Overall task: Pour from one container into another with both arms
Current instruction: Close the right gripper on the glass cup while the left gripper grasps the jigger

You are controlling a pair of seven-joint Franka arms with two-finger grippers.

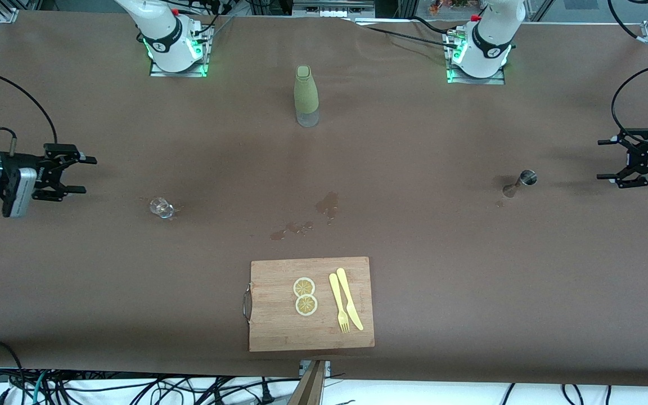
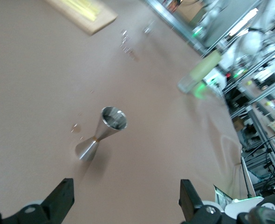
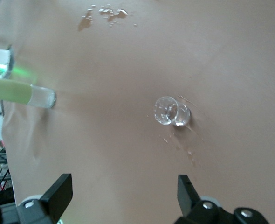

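My two arms are white and jointed with black bands, their bases at the table's top edge. My right gripper (image 1: 75, 175) hangs over the right arm's end of the table, fingers spread wide and holding nothing. My left gripper (image 1: 607, 160) hangs over the left arm's end, equally wide and empty.

Near the left gripper stands a small steel jigger (image 1: 520, 184), upright, narrow at the waist. Near the right gripper sits a small clear glass (image 1: 161, 207), with wet marks around it. Between the bases stands a green bottle (image 1: 306, 95) with a clear bottom.

My left wrist view shows the jigger's (image 2: 101, 132) open mouth. My right wrist view looks into the glass (image 3: 170, 111) and shows droplets beside it. The front view shows the cutting board (image 1: 279, 332) with two lemon slices (image 1: 305, 296), a yellow fork (image 1: 338, 304) and knife (image 1: 349, 298), and the spill (image 1: 327, 204) mid-table.
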